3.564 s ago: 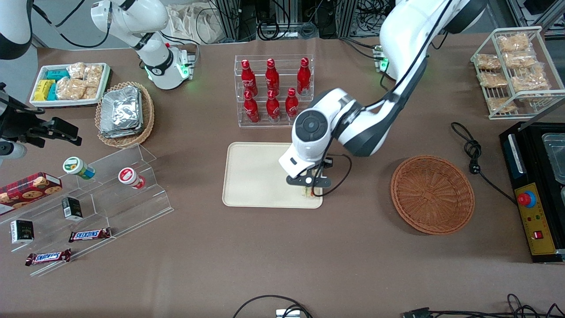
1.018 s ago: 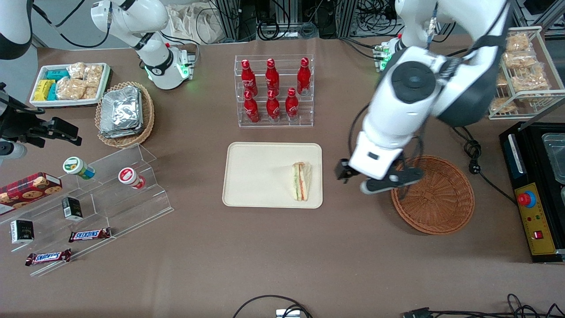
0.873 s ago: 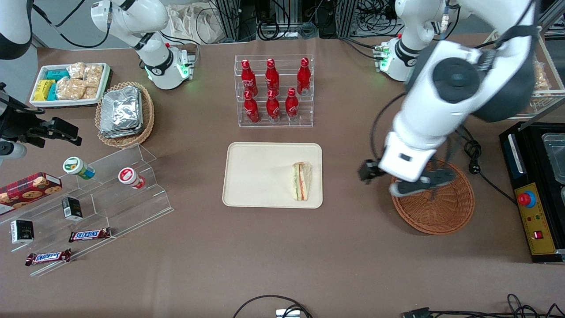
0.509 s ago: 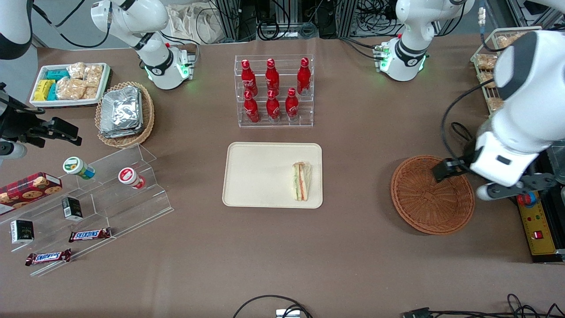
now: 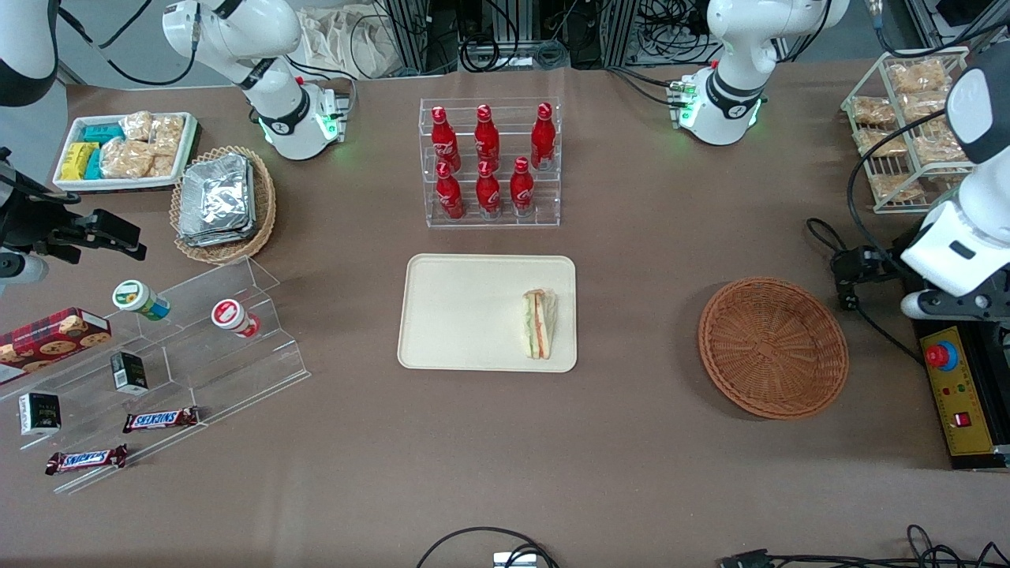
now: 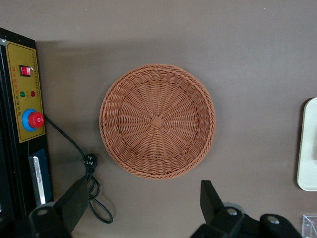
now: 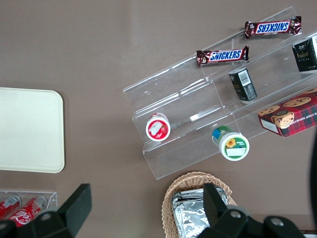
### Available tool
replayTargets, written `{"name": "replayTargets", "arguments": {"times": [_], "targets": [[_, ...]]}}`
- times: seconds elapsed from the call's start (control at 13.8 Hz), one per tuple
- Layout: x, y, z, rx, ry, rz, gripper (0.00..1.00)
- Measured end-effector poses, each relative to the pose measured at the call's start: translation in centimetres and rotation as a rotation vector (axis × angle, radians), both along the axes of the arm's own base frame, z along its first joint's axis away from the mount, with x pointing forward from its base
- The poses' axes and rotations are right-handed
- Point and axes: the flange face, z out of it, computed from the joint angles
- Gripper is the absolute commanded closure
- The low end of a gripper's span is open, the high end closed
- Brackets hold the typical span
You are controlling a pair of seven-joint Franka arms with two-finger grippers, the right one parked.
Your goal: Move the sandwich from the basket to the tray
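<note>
The sandwich rests on the cream tray, near the tray edge that faces the basket. Nothing lies in the round reddish-brown wicker basket, toward the working arm's end of the table. My left gripper hangs high above the bare table beside the basket, well away from the sandwich. In the left wrist view its fingers stand wide apart with nothing between them, the gripper looking down on the basket and one edge of the tray.
A clear rack of red bottles stands farther from the front camera than the tray. A black control box with a red button and a coiled black cable lie beside the basket. A wire rack of snack bags stands nearby.
My gripper let go of the sandwich on the tray, then rose and swung over the basket to the working arm's end of the table. The sandwich stays on the tray.
</note>
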Motion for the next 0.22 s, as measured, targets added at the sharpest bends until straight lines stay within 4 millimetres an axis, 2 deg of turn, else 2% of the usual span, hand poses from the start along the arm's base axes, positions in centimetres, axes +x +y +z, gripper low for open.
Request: {"name": "replayTargets", "arguments": {"times": [0.22], "targets": [[-0.56,0.22,-0.35,0.0,-0.016,-0.004,0.0]]}}
